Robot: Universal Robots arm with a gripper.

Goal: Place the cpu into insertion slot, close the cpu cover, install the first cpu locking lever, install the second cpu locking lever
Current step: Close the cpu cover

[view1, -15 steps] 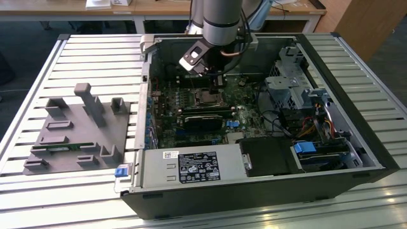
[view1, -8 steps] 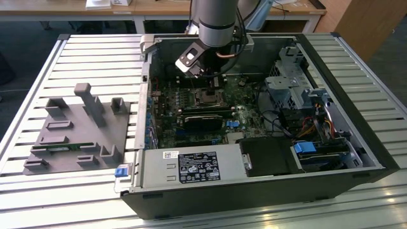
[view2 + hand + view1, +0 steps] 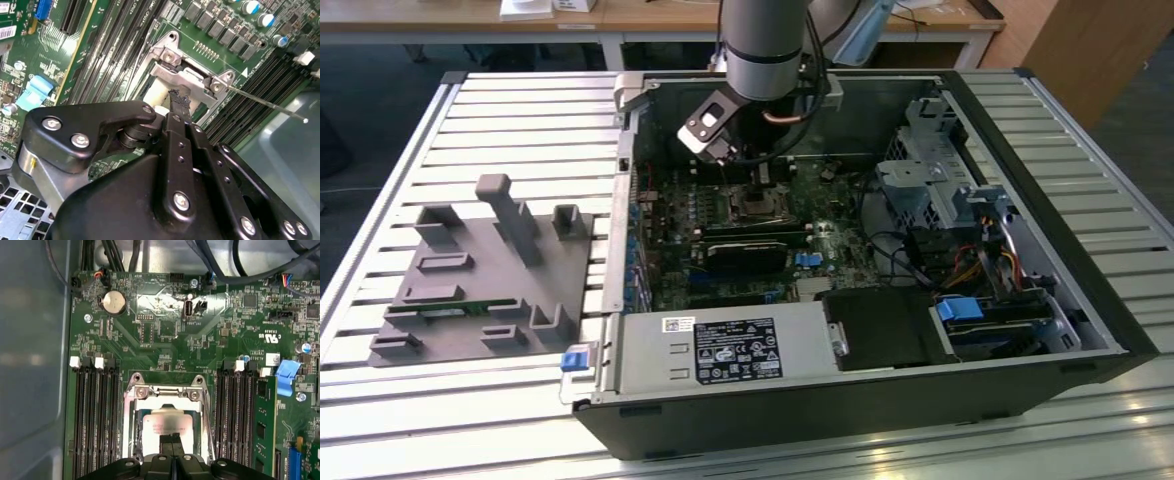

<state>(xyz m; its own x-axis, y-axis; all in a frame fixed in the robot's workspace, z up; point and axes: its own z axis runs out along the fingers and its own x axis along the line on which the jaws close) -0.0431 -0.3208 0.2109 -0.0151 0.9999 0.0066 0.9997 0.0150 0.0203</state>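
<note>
In the first wrist view the cpu lies with its pale silvery face up in the insertion slot, inside the open computer case. The cpu cover, a silvery metal frame with two screws at its hinge edge, appears to lie down around the chip. My gripper is shut, its black fingertips together right over the cpu's near edge; whether they touch it is unclear. A thin metal locking lever sticks out from the socket corner over the memory slots. The gripper reaches down from the arm into the case.
Long black memory slots flank the socket on both sides. A black card sits just in front of the socket, a drive cage to the exterior view's right. A grey fixture stands on the slatted table outside the case.
</note>
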